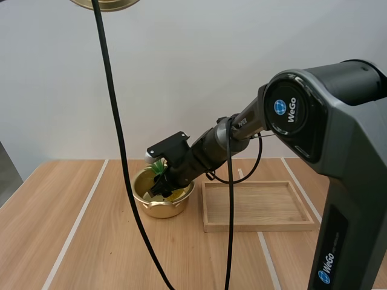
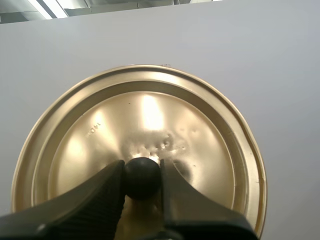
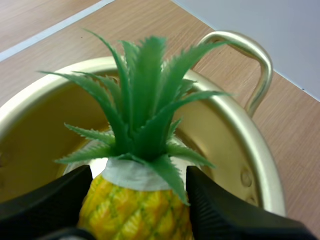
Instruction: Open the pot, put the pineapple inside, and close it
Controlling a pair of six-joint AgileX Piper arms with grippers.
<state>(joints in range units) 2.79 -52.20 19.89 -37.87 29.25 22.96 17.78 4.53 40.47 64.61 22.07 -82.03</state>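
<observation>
Holding the lid (image 2: 140, 120) by its black knob (image 2: 142, 177), the left gripper (image 2: 142, 186) had both fingers closed against the sides of the knob. The lid was carried well above the worktop (image 1: 60, 229), and in the high view its gold edge showed high over the left part. Judged from this, the lid was kept raised to leave the pot mouth free for loading.

The pot (image 1: 162, 209) stood open on the worktop, just left of the wooden tray (image 1: 260, 227). The right gripper (image 3: 139, 182) reached down into the pot mouth, its fingers pinching the pineapple (image 3: 131, 207) across the yellow body, just below the green crown. The body sat inside the rim and the crown rose above it, near the far handle (image 3: 255, 65). Whether the base touched the pot floor, and whether the fruit leaned, could not be determined. Gripping the body and not the leaves probably kept the fruit steady during lowering.

The opening step was complete and insertion was in hand. Next requirement, as judged: release the pineapple, draw the right arm clear of the rim, then lower the lid.
</observation>
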